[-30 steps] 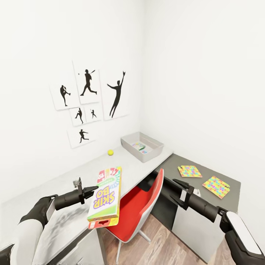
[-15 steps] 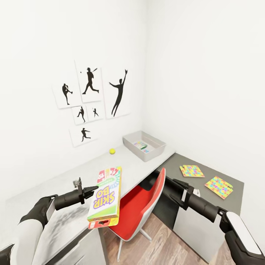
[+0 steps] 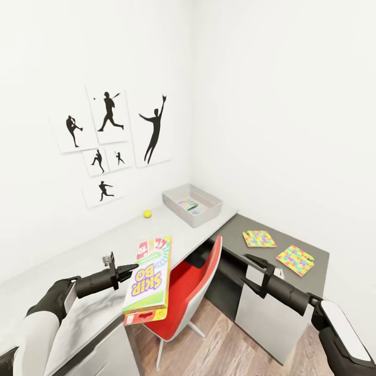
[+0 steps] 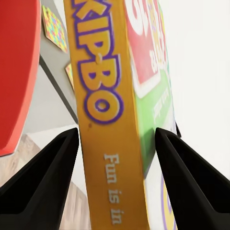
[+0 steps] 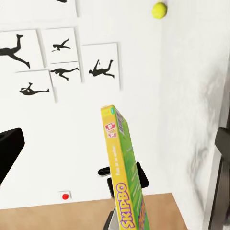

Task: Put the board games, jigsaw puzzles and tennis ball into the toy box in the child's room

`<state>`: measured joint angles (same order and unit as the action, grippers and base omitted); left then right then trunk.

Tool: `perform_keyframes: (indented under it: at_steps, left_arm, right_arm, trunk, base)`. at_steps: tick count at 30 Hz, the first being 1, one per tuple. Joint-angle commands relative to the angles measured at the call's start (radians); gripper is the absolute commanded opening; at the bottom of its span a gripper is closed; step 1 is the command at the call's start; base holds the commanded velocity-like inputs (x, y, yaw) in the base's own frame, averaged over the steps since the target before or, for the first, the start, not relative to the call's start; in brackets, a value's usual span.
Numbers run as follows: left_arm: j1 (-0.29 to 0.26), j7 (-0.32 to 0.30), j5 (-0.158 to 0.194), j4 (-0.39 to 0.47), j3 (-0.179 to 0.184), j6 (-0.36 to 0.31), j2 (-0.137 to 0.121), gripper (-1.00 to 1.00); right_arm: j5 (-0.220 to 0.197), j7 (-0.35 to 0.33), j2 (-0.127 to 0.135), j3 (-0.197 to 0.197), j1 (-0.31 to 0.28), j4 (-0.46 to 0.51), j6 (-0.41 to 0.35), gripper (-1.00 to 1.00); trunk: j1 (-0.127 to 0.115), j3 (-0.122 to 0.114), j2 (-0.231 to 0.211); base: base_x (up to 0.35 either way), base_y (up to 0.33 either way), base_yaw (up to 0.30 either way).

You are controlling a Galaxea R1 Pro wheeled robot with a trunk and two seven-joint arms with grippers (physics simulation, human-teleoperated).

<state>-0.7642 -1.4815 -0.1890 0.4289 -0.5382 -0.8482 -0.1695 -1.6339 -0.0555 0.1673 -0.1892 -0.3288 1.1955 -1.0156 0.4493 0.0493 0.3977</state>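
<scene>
My left gripper (image 3: 134, 269) is shut on the edge of a board game (image 3: 149, 277), a yellow-edged Skip-Bo box held upright over the front edge of the table (image 3: 104, 245). The left wrist view has the box's yellow edge (image 4: 103, 120) clamped between both fingers (image 4: 43, 187). The grey toy box (image 3: 208, 215) stands at the table's far corner with something colourful inside. A tennis ball (image 3: 147, 213) lies left of it. Two jigsaw puzzles (image 3: 259, 238) (image 3: 295, 260) lie on the dark cabinet top (image 3: 235, 224). My right gripper (image 3: 246, 269) hangs open and empty in front of the cabinet.
A red chair (image 3: 183, 292) is pushed under the table, between my two arms. Baseball-player silhouettes (image 3: 107, 141) hang on the white wall behind the table. Wood plank floor (image 3: 219, 350) lies below. The right wrist view takes in the held box (image 5: 124, 182) and the ball (image 5: 159, 9).
The whole head view has shifted, so the wall pictures, toy box and puzzles sit further left in the picture. Both arms and the held box keep the same pose.
</scene>
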Motion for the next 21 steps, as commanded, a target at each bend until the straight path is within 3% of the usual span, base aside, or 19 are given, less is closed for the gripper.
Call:
perform_keyframes:
  at_steps: [1,15,21]
  left_arm:
    - [-0.001,-0.006,-0.010,0.001,-0.006,-0.009,0.000,-1.00]
    - [-0.001,-0.007,-0.010,0.001,-0.006,-0.009,-0.001,-1.00]
    - [-0.001,-0.006,-0.010,0.001,-0.006,-0.009,-0.001,-1.00]
  right_arm:
    - [0.006,-0.006,0.000,-0.001,-0.001,-0.001,-0.004,1.00]
    - [0.006,-0.006,-0.001,0.002,-0.001,-0.001,-0.003,1.00]
    - [0.008,-0.005,0.000,0.001,-0.002,0.000,-0.003,1.00]
  trunk:
    - [0.001,0.003,0.002]
    - [0.001,0.006,0.002]
    - [0.001,0.006,0.002]
  base:
    - [0.080,-0.086,-0.127]
    - [0.196,-0.134,-0.022]
    - [0.051,-0.031,0.000]
